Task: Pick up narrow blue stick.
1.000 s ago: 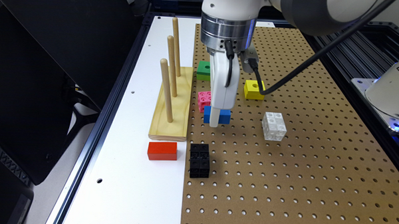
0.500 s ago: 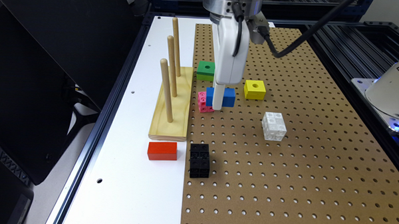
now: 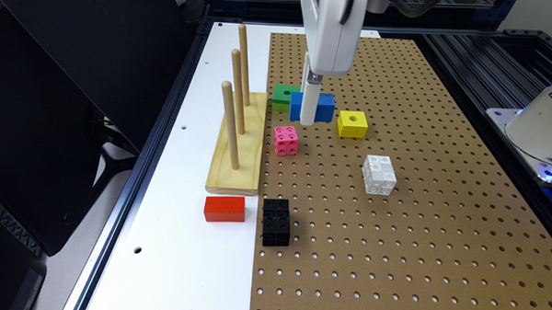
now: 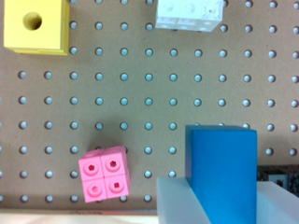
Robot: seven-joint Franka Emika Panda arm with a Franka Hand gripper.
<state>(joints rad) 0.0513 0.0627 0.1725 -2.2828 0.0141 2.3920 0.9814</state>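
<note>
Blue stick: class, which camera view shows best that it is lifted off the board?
The exterior view: the blue stick hangs in the gripper above the pegboard. The wrist view shows the stick between the fingers, height unclear.

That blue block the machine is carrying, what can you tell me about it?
The narrow blue stick is a smooth, solid blue rectangular block with no holes or studs; its material cannot be told. It hangs level in the air above the brown pegboard, clamped at its middle by the gripper, whose white fingers press on opposite long faces. Nothing else touches it. The pink cube sits on the board nearby.
</note>
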